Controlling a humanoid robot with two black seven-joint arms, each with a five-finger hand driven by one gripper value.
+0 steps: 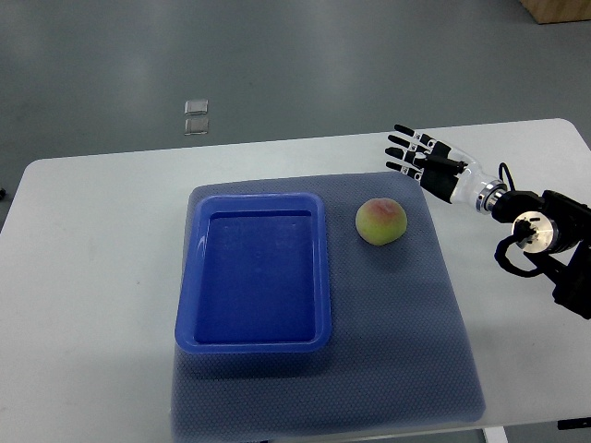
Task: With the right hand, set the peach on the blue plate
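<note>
On the grey mat (pixel 406 314), just right of the empty blue plate (pixel 254 272), sits the peach (pixel 381 221); right hand (pixel 427 162) hovers up-right, fingers spread, holding nothing, so it should descend over the fruit and cup it gently before lifting.
</note>
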